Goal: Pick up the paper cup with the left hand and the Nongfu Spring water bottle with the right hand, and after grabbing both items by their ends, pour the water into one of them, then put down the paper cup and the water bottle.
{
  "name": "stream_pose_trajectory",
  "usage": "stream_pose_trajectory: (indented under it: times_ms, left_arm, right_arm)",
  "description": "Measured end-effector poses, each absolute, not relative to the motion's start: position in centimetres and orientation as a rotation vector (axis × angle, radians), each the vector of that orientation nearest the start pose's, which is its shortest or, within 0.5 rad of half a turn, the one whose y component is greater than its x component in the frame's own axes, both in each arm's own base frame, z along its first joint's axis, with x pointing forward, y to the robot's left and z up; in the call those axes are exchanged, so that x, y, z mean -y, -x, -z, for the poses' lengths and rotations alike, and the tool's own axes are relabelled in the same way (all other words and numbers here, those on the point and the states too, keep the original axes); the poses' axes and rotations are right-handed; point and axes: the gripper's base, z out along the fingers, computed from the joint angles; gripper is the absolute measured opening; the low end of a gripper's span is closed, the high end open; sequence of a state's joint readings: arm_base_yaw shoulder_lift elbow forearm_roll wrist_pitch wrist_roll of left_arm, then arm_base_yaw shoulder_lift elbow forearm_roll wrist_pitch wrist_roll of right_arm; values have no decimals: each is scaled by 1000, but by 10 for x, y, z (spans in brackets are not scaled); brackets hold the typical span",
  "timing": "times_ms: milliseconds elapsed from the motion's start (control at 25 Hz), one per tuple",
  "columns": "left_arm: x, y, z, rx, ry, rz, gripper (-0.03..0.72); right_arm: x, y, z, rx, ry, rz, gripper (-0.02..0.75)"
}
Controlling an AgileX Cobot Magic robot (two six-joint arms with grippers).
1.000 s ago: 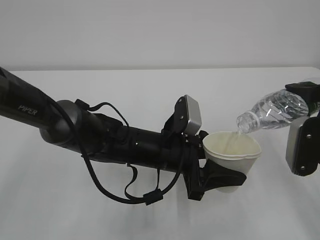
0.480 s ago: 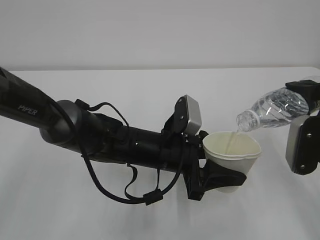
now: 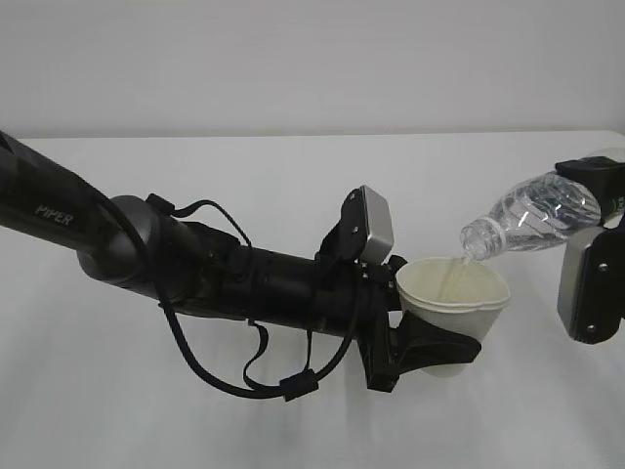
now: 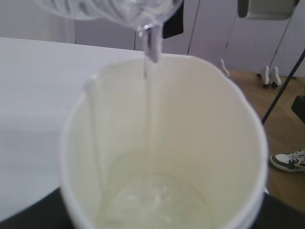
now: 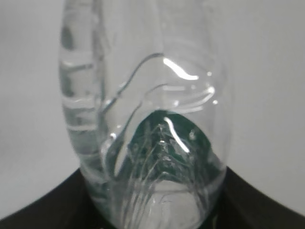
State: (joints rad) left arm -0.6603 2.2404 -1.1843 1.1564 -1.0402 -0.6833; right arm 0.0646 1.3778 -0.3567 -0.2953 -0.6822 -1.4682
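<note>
My left gripper (image 3: 441, 354) is shut on the lower part of the white paper cup (image 3: 454, 293), holding it upright above the table. In the left wrist view the cup (image 4: 214, 124) fills the frame, with water (image 4: 152, 200) pooled at its bottom. My right gripper (image 3: 598, 184) is shut on the base end of the clear Nongfu Spring water bottle (image 3: 537, 213). The bottle is tilted with its open neck down and to the left, just above the cup's rim. A thin stream of water (image 3: 468, 262) falls into the cup. The right wrist view shows the bottle (image 5: 147, 119) from its base.
The white table (image 3: 293, 186) stretches behind and below both arms. The long PIPER arm (image 3: 146, 254) with loose black cables lies across the left half. Beyond the table edge, the left wrist view shows a wooden floor and a shoe (image 4: 288, 161).
The bottle's neck shifted only slightly over the cup's rim, and water keeps running into the cup. Both arms stay where they were.
</note>
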Motion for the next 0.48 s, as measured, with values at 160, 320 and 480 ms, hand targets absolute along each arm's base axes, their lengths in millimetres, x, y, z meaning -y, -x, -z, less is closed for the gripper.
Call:
stream_pose_trajectory:
  times_ms: [160,320,480]
  left_arm:
    - [313,-286,-106,-1455,-1329,1197,425]
    - [313,-286,-106,-1455,-1329,1197,425]
    - [313,-286,-106,-1455,-1329,1197,425]
  right_arm:
    - [-32,-235,-195,-1130,1593,953,405]
    - [-33,-235,-195,-1127,1596,953,405]
    - [-33,-235,-195,-1128,1595,953,405]
